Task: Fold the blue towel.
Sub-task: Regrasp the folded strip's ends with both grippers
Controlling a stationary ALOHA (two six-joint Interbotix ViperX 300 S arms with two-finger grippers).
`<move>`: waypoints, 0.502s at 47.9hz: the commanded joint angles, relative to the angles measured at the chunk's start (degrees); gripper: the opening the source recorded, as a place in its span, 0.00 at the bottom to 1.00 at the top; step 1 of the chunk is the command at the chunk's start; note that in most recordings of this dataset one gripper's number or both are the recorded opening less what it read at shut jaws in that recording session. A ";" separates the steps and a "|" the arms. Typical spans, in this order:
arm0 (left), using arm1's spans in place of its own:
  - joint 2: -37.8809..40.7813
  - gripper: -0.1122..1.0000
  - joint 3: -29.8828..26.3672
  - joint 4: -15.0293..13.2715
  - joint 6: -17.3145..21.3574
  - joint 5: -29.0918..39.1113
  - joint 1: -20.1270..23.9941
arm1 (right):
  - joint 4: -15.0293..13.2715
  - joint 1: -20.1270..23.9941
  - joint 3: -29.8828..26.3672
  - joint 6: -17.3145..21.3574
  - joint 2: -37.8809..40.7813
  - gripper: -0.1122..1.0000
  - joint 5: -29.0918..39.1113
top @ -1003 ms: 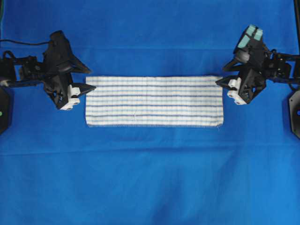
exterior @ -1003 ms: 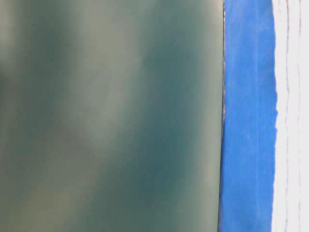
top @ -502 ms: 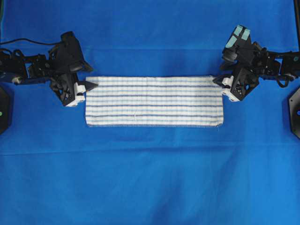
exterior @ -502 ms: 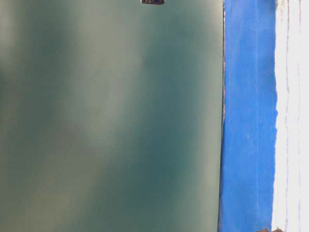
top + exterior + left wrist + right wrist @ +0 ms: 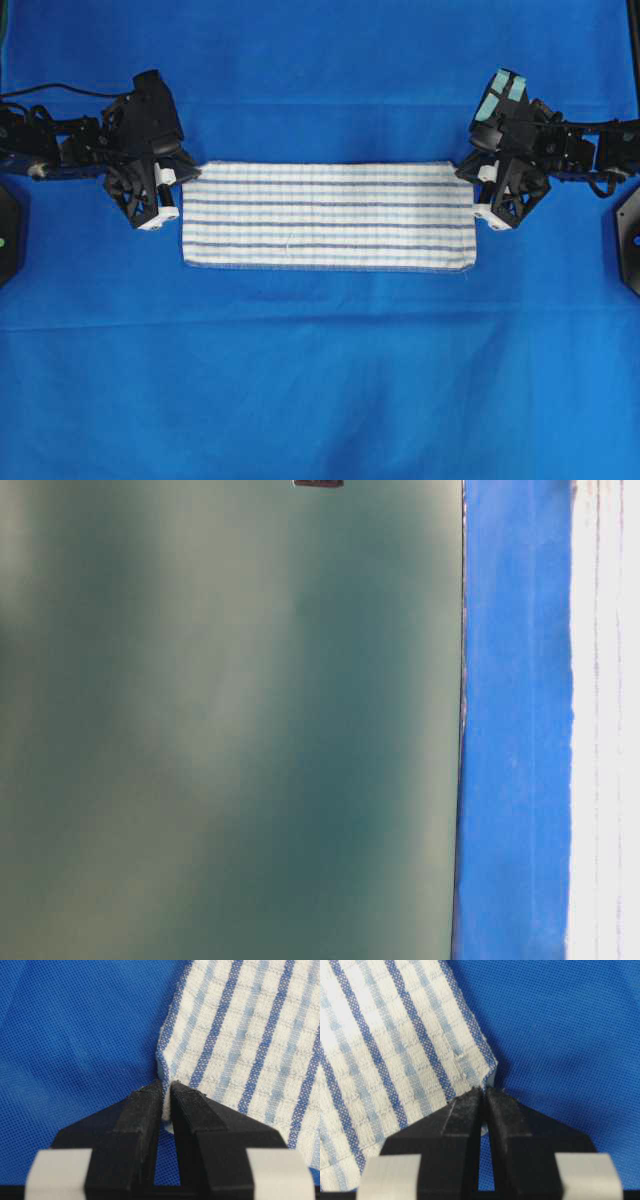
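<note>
The blue towel (image 5: 328, 215), white with dark and pale blue stripes, lies flat as a long folded strip across the middle of the table. My left gripper (image 5: 182, 178) is shut on its far left corner, and in the left wrist view the towel (image 5: 250, 1035) edge is pinched between the black fingertips (image 5: 145, 1097) of the gripper (image 5: 166, 1091). My right gripper (image 5: 478, 178) is shut on the far right corner; the right wrist view shows the towel (image 5: 385, 1055) corner pinched in the gripper (image 5: 484, 1094). The table-level view shows only a strip of towel (image 5: 605, 720).
A large plain blue cloth (image 5: 320, 380) covers the whole table under the towel. A blurred grey-green surface (image 5: 230, 720) fills most of the table-level view. Dark arm mounts stand at the left edge (image 5: 8, 240) and right edge (image 5: 630, 240).
Both grippers moved in to the towel's far corners and shut on them; they stood open beside the short edges before. The towel's corners now look slightly pulled up.
</note>
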 commanded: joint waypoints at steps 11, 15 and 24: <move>-2.46 0.14 -1.67 0.00 0.18 2.29 0.00 | -0.09 0.18 -1.41 0.62 -2.11 0.13 0.44; -4.57 0.14 -2.72 -0.09 0.00 5.10 0.00 | -0.09 0.18 -1.93 0.70 -4.31 0.13 2.37; -11.07 0.14 -5.89 -0.09 -0.70 13.45 -0.09 | 0.18 0.18 -4.31 0.97 -12.57 0.13 10.46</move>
